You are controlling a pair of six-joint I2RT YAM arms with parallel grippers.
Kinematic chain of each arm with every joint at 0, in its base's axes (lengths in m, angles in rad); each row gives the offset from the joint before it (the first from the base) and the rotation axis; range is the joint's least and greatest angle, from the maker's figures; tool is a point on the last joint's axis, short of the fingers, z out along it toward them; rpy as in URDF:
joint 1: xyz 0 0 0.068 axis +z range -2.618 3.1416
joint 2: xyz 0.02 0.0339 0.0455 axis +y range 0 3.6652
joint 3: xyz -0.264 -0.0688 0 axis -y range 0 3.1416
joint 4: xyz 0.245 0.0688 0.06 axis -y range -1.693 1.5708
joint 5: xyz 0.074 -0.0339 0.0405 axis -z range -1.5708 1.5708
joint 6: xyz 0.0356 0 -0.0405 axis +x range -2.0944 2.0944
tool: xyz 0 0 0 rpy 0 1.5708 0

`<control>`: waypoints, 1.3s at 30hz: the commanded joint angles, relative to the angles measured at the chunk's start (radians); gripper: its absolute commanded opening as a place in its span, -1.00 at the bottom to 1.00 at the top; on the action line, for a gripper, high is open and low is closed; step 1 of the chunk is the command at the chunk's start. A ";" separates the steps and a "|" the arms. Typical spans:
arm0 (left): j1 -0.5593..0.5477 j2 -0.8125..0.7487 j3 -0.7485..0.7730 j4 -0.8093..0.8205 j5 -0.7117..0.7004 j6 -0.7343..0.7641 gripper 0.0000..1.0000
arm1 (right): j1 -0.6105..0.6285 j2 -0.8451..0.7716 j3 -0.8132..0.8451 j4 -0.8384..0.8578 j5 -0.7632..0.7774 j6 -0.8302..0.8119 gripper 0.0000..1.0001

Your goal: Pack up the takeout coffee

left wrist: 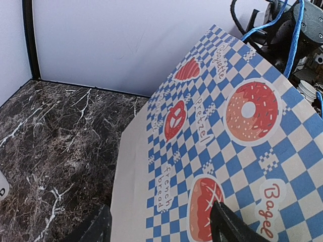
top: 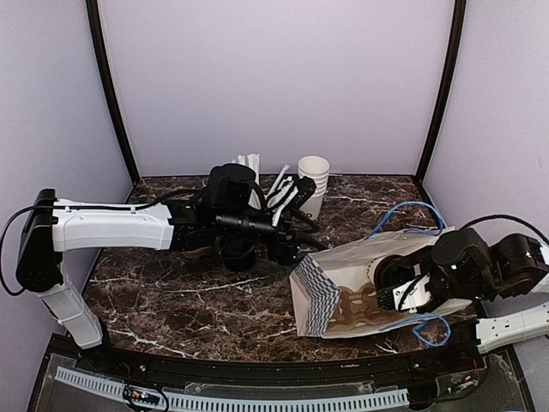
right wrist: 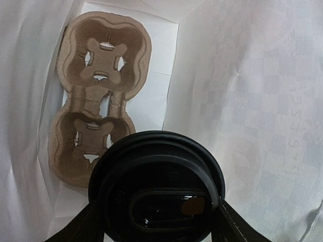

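Observation:
The takeout coffee shows only as its round black lid (right wrist: 156, 186), filling the bottom of the right wrist view; the cup under it is hidden. My right gripper (right wrist: 157, 214) is shut on it, one finger pressed against each side of the lid. Both are inside the paper bag (top: 369, 266), which lies on its side at the right. In the top view my right gripper (top: 396, 292) reaches into the bag's mouth. My left gripper (top: 300, 245) is open just outside the bag's blue-checked end (left wrist: 227, 141), its fingers (left wrist: 224, 222) spread with nothing between them.
A brown pulp cup carrier (right wrist: 98, 96) rests against the bag's bottom, beyond the lid. Stacked white cups (top: 313, 180) and white straws (top: 279, 184) stand at the back centre behind the left arm. The bag's blue cord handles loop at its mouth.

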 commanded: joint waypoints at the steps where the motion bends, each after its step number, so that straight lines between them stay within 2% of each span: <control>1: -0.012 -0.062 -0.011 0.021 0.025 0.065 0.39 | 0.006 0.003 -0.061 0.150 0.095 -0.058 0.03; 7: 0.004 -0.111 0.088 -0.101 -0.211 0.042 0.42 | 0.006 0.001 -0.101 0.224 0.105 -0.088 0.04; 10: 0.010 -0.111 0.193 -0.204 -0.242 0.039 0.42 | 0.006 0.004 -0.096 0.225 0.101 -0.089 0.05; 14: 0.012 -0.064 0.339 -0.327 -0.188 -0.006 0.36 | 0.007 0.005 -0.106 0.241 0.108 -0.099 0.06; 17: 0.011 -0.043 0.399 -0.366 -0.066 -0.012 0.35 | 0.006 -0.002 -0.117 0.246 0.113 -0.099 0.06; 21: -0.007 -0.033 0.433 -0.469 0.073 0.091 0.36 | 0.007 -0.016 -0.124 0.247 0.120 -0.097 0.07; 24: -0.037 0.006 0.485 -0.576 0.061 0.170 0.39 | 0.006 -0.030 -0.136 0.250 0.127 -0.098 0.07; 27: -0.090 0.066 0.575 -0.713 -0.024 0.256 0.40 | 0.005 -0.052 -0.146 0.237 0.122 -0.098 0.05; 31: -0.129 0.091 0.556 -0.681 -0.085 0.279 0.40 | 0.006 -0.112 -0.166 0.159 0.079 -0.075 -0.03; 39: -0.130 0.086 0.483 -0.582 -0.053 0.265 0.43 | 0.006 -0.243 -0.237 0.134 0.045 -0.158 0.08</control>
